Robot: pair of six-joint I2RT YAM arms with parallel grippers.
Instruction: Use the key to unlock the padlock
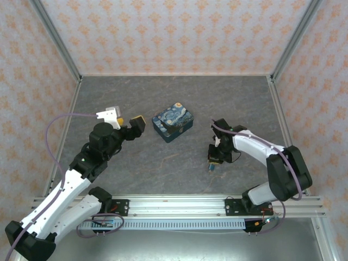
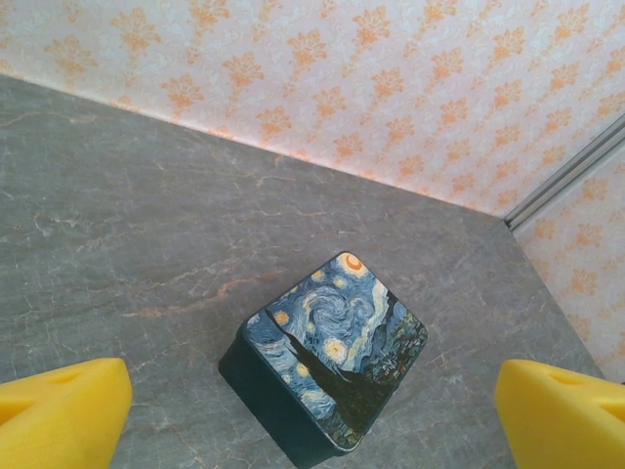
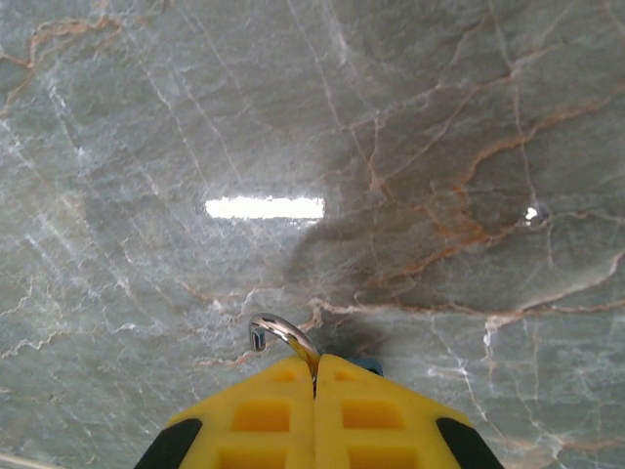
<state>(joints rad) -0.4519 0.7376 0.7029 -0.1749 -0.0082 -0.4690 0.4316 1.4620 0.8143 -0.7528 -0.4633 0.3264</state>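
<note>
Now your right gripper pinches the padlock: its silver shackle hooks out ahead of the fingertips, blue body beside them. Your left gripper is spread wide.

The table is grey marble, veined in white and rusty orange; the walls are pale cream with a repeating orange floral motif; the tin carries swirling blue and yellow night-sky paint over dark sides; the left claw and right claw have bright yellow fingers; the arms are white and black; the padlock shows a silver shackle and a sliver of blue.
</note>
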